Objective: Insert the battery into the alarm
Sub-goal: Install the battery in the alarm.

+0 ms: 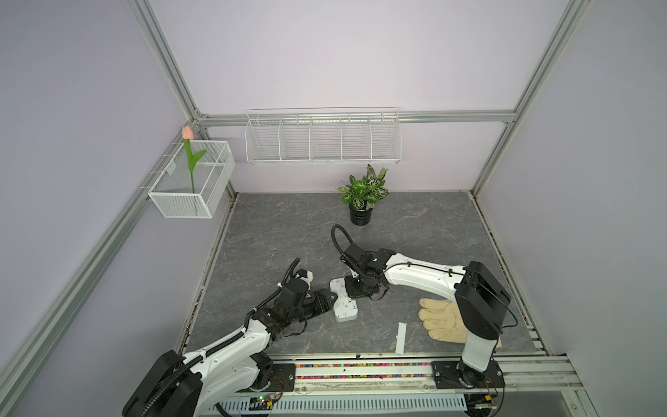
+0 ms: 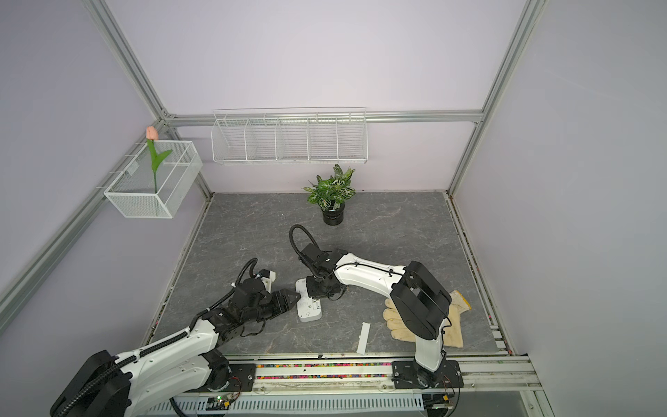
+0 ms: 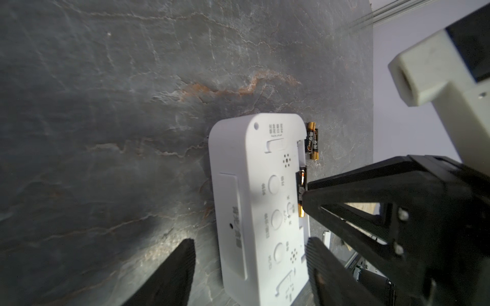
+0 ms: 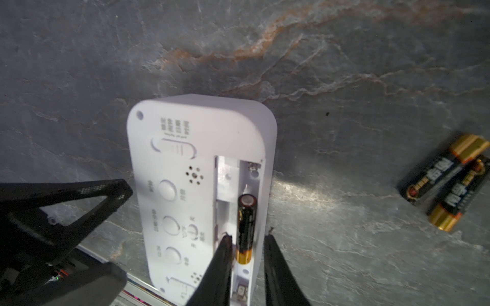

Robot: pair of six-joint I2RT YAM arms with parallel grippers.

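Right claw, slightly parted astride the black-and-gold cylindrical battery in the bay of the white plastic alarm, should press it flat; left claw, spread, flanks the alarm.

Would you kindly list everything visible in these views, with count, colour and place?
alarm: one, white, back up, mid-table
seated battery: one, black and gold, in the alarm's open compartment
loose batteries: two, black and gold, on the table beside the alarm
plastic strip: one, white, flat near the table's front edge
glove: one, cream, on the table, partly hidden by the right arm
potted plant: one, green in a black pot, back of the table
wire rack: one, white, back wall
mesh basket: one, white, side wall
tulip: one, pink, in the mesh basket
table: one, grey stone pattern
left gripper: one, black, open, straddling the alarm
right gripper: one, black, open, flanking the seated battery
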